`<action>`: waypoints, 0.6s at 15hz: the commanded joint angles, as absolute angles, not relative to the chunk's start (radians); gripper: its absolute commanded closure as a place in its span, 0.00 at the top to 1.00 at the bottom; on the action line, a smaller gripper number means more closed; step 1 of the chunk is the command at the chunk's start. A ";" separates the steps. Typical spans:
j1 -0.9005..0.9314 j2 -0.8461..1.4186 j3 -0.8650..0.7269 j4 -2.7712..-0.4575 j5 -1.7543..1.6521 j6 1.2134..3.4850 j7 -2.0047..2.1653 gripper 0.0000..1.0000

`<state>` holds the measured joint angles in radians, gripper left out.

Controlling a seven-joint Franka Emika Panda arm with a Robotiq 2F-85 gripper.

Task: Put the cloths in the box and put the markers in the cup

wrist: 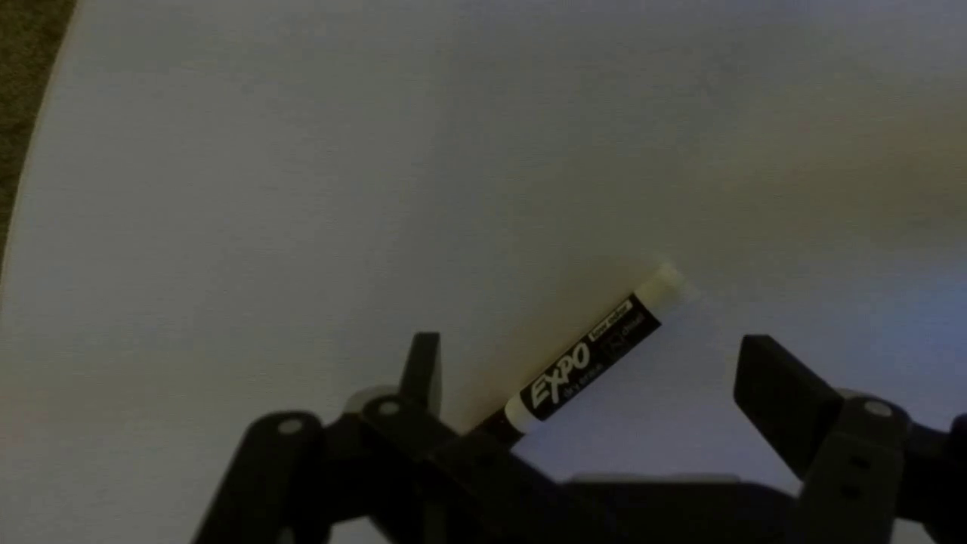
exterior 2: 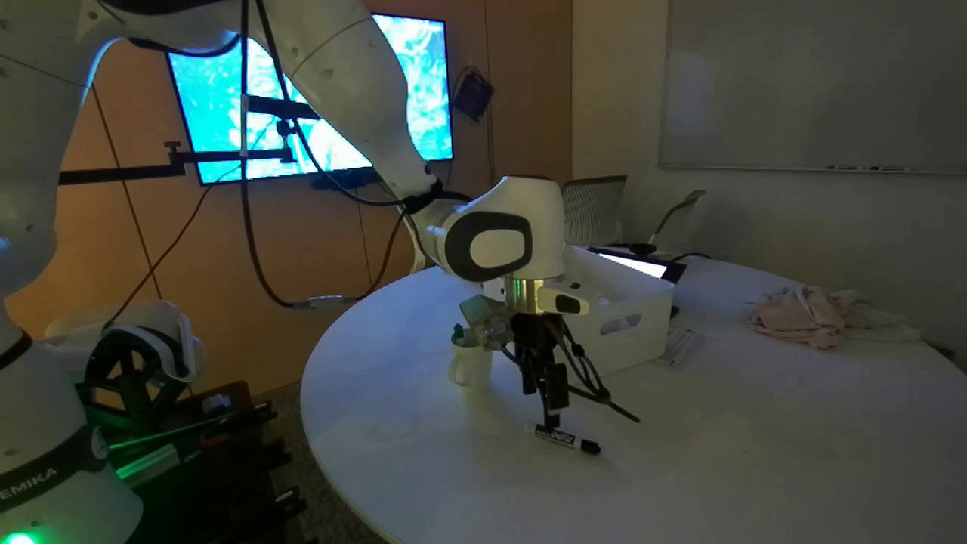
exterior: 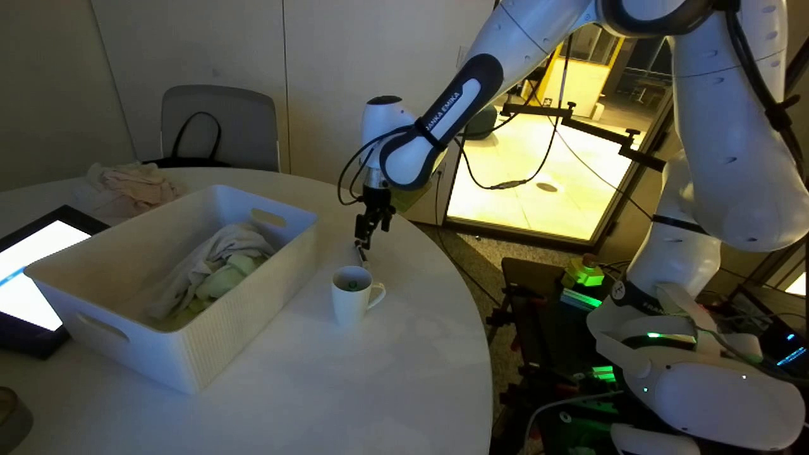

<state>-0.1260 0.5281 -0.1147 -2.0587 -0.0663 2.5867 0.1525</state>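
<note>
Tabletop [exterior: 404,379] white and curved-edged, bright turquoise screen [exterior 2: 429,91], whiteboard [exterior 2: 816,83], grey chair [exterior: 249,126], claw [wrist: 593,363] spread wide, gripping nothing, over marker [exterior 2: 565,438]

A screen [exterior 2: 219,98] glows blue beyond the gripper [wrist: 589,364] in dim light. Soft shadows darken the table [wrist: 423,196] below the gripper.

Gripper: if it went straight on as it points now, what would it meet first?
Probably the Expo marker, which lies on the table and shows between the open jaws in the wrist view; depth is unclear, so they might straddle it and reach the table first.
</note>
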 commanded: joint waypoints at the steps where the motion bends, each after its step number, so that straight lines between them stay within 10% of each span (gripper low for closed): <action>1: -0.086 0.615 -0.137 -1.956 -0.016 2.610 0.257 1.00; 9: -0.095 0.683 -0.165 -1.861 0.071 2.612 0.367 1.00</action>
<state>-0.1044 0.6641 -0.1328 -1.8951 0.0332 2.5991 0.3287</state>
